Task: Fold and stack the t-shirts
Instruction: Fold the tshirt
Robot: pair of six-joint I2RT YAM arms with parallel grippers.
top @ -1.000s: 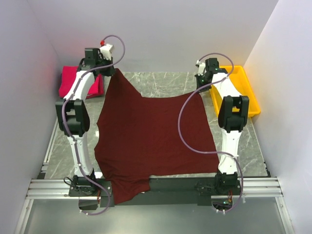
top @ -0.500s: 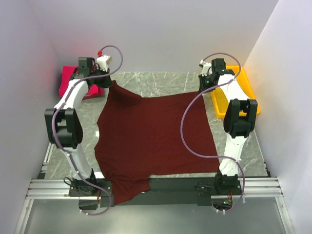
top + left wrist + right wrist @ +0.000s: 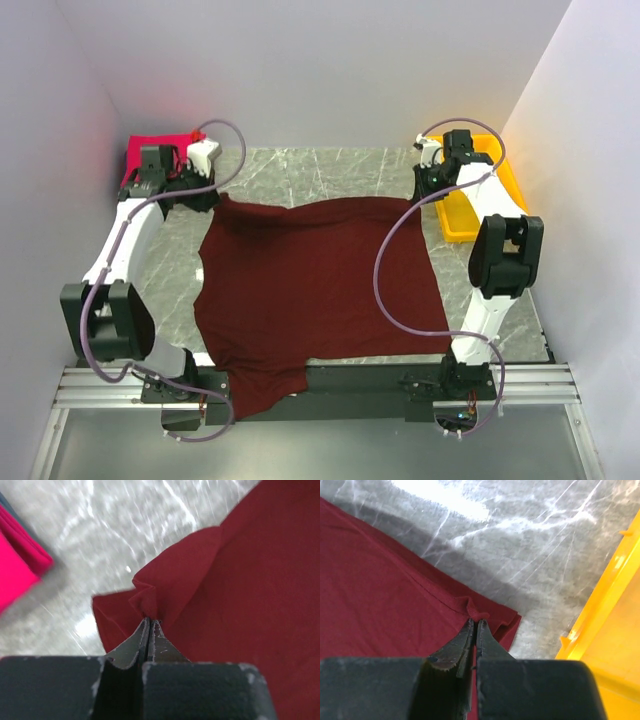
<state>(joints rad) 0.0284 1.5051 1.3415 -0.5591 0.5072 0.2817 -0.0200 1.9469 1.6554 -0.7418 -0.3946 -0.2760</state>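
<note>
The dark maroon t-shirt lies spread over the grey marble table, its near part hanging over the front rail. My left gripper is shut on its far left corner, raised over the table. At the far right corner my right gripper is shut on the hem, also raised above the surface. The bright pinkish-red t-shirt sits folded at the far left, just behind my left wrist, and shows as a pink edge in the left wrist view.
A yellow plastic tray stands at the far right, close beside my right gripper; its rim shows in the right wrist view. White walls close in the left, back and right sides. A metal rail runs along the near edge.
Both grippers have risen a little with the maroon shirt's far corners, so its far edge is still held up. The left arm swung outward and a little higher.
</note>
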